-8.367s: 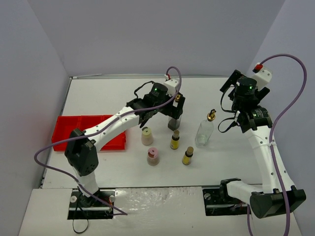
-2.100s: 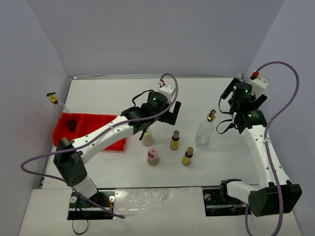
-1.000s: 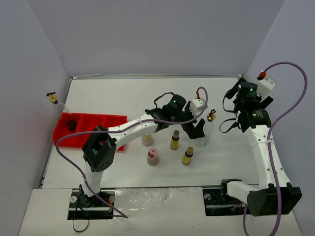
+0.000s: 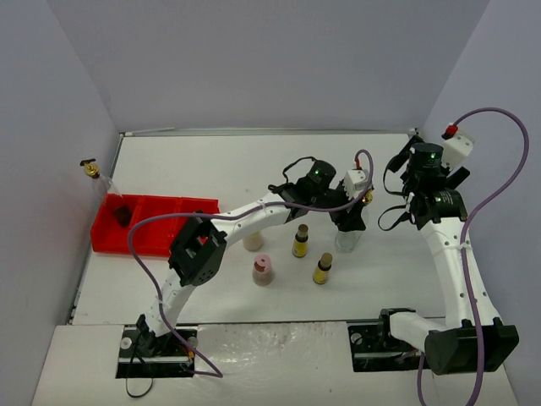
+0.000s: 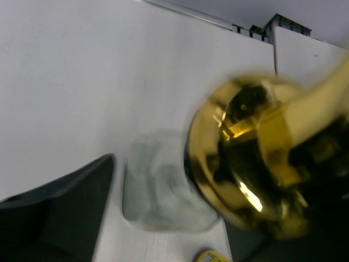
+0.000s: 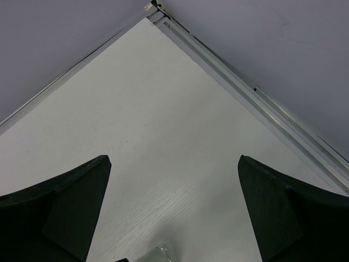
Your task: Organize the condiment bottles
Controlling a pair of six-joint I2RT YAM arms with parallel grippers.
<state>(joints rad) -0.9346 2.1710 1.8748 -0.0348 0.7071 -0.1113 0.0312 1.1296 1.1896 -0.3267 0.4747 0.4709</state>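
Stretched farther across the table [image 4: 194, 161] than a second ago, the left arm [image 4: 254, 210] now sets the left claw [image 4: 349, 218] right over the glass bottle [image 4: 345, 243], which stands right of centre where it stood before. The right arm [image 4: 452, 254] hangs back near the far right corner, and the right claw [image 6: 173, 161] is spread wide with nothing between its fingers. At the left edge sits the red tray [image 4: 110, 241]. The other tall bottle [image 4: 90, 169] appears to stand in its leftmost compartment, gold top poking up by the wall, so one of six looks sorted. In the left wrist view the gold spout [image 5: 245, 153] fills the frame and one dark finger [image 5: 54, 213] stands clear of the glass on the near side. The far finger is lost behind the spout, so whether the left claw has clenched on the bottle or only brackets it cannot be told. Four small ones wait untouched mid-table: the two beige bottles [image 4: 263, 269], one partly behind the arm, and the two tiny bottles [image 4: 300, 241] just beside them. The reach suggests the second tall bottle is next for the tray. A grip this near the spout risks tipping the glass or knocking the tiny bottles close by.
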